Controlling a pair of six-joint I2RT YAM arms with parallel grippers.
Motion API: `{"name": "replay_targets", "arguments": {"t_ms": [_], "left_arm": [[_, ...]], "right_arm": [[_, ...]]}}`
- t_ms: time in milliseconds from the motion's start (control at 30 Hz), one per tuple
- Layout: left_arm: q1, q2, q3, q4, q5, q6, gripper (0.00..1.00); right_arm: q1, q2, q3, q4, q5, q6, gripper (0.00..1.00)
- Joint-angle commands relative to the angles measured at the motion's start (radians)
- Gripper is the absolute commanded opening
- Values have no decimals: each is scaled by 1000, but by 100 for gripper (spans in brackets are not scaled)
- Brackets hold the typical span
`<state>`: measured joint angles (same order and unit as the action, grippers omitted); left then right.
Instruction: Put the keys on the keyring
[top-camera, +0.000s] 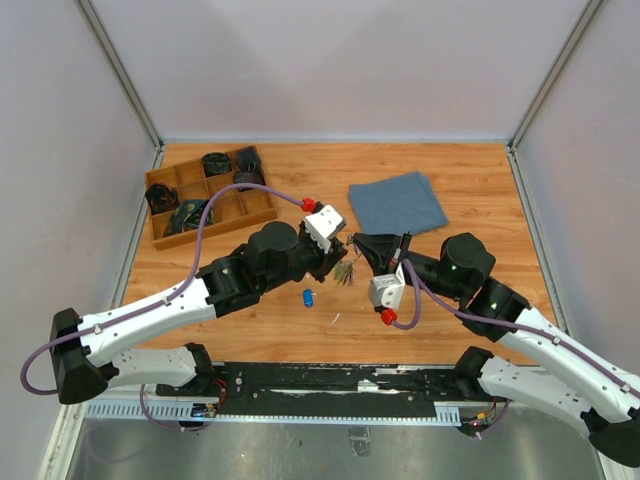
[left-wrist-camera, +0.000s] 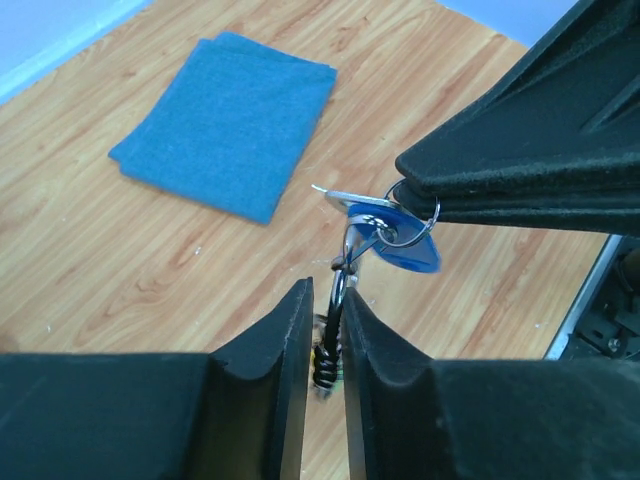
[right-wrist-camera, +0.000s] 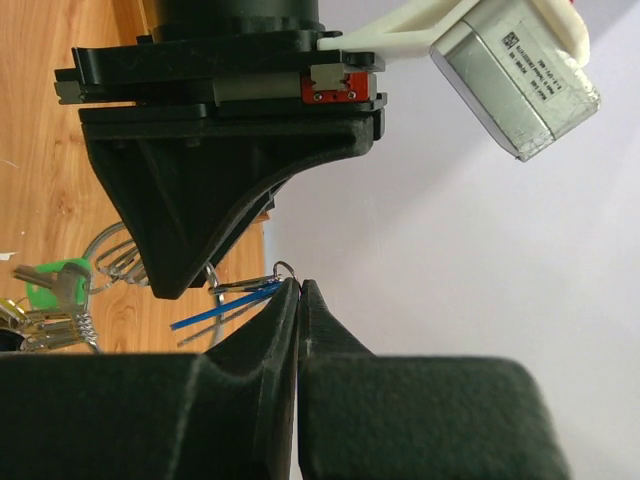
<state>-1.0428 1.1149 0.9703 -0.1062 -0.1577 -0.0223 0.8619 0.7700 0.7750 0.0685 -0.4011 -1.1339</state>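
Note:
My left gripper (left-wrist-camera: 322, 295) is closing on the thin silver wire of the keyring (left-wrist-camera: 338, 300), held above the table. A bunch of keys (top-camera: 345, 273) hangs from the ring; a green-headed one (right-wrist-camera: 50, 282) shows in the right wrist view. My right gripper (right-wrist-camera: 300, 285) is shut on the small loop of a bright blue-headed key (left-wrist-camera: 408, 251), right at the left gripper's tips. In the top view the left gripper (top-camera: 335, 262) and the right gripper (top-camera: 360, 243) meet tip to tip. A second blue-headed key (top-camera: 308, 297) lies on the table below them.
A folded blue cloth (top-camera: 397, 203) lies at the back right and also shows in the left wrist view (left-wrist-camera: 230, 120). A wooden compartment tray (top-camera: 160, 228) with dark items stands at the back left. White walls enclose the table.

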Motion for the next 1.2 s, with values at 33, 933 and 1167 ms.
{"name": "replay_targets", "arguments": {"t_ms": [33,933,1167], "left_arm": [[5,-1,28,27,26,11,8],[-38,19,79,-176,349,83,1],[-51,26,82,-187,346,90,0]], "right_arm": [[10,-23,52,-15,-7,5,0],[15,-4,141,-386,1,-105,1],[16,14,113,-384,-18,-114,1]]}}
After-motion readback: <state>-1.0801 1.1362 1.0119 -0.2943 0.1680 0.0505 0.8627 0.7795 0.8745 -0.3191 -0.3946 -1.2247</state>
